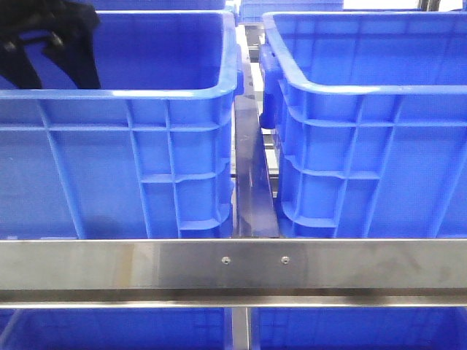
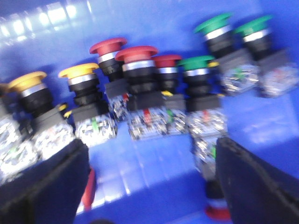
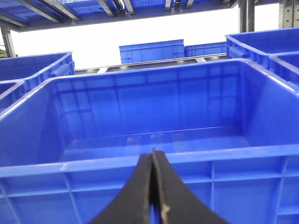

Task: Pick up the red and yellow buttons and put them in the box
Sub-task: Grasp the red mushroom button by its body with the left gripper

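The left wrist view looks into a blue bin [image 2: 154, 163] holding a row of push buttons. Red buttons [image 2: 136, 54] stand in the middle, and yellow buttons [image 2: 78, 71] stand beside them. My left gripper [image 2: 152, 149] hangs open just above the bin floor, with nothing between its fingers [image 2: 46, 186]. A red-capped button [image 2: 217, 212] lies by one finger, and another red one [image 2: 88, 186] lies by the other. In the front view the left arm [image 1: 51, 36] reaches into the left bin [image 1: 117, 95]. My right gripper [image 3: 153, 156] is shut and empty in front of an empty blue box [image 3: 154, 163].
Green buttons [image 2: 212, 23] stand in the same row as the red and yellow ones. A second blue bin [image 1: 365, 95] sits at the right in the front view. A steel rail [image 1: 233, 266] crosses below both bins. More blue crates [image 3: 149, 51] stand behind.
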Motion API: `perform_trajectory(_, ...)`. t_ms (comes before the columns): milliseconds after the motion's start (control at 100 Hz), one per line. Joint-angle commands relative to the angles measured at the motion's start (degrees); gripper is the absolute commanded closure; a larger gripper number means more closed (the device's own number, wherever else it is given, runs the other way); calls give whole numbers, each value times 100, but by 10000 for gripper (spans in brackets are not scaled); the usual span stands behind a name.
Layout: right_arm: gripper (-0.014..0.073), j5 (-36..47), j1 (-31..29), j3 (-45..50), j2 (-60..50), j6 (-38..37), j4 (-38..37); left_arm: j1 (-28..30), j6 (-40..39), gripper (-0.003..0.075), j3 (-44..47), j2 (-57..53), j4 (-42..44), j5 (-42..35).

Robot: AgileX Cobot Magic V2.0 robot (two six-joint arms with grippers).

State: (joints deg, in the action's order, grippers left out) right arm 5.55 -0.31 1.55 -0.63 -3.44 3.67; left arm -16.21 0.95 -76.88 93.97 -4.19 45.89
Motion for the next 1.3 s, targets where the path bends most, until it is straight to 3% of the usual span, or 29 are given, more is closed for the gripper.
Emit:
perform_trajectory(0, 662, 489, 1, -112, -144, 21, -28, -46, -23, 195, -318, 18, -21, -165)
perform_trajectory(780, 662, 489, 1, -112, -144, 21, -28, -46, -32, 206, -502, 1105, -120, -584)
perform_trajectory(880, 662, 489, 1, -112, -144, 21, -28, -46, -32, 285, -526, 1105, -120, -587)
perform_trajectory(1170, 662, 489, 1, -112, -144, 21, -28, -46, -32, 740, -647, 854, -120, -608)
perform_trajectory(1290, 662, 489, 1, -112, -144, 21, -28, -46, -32, 739, -647, 506, -120, -620)
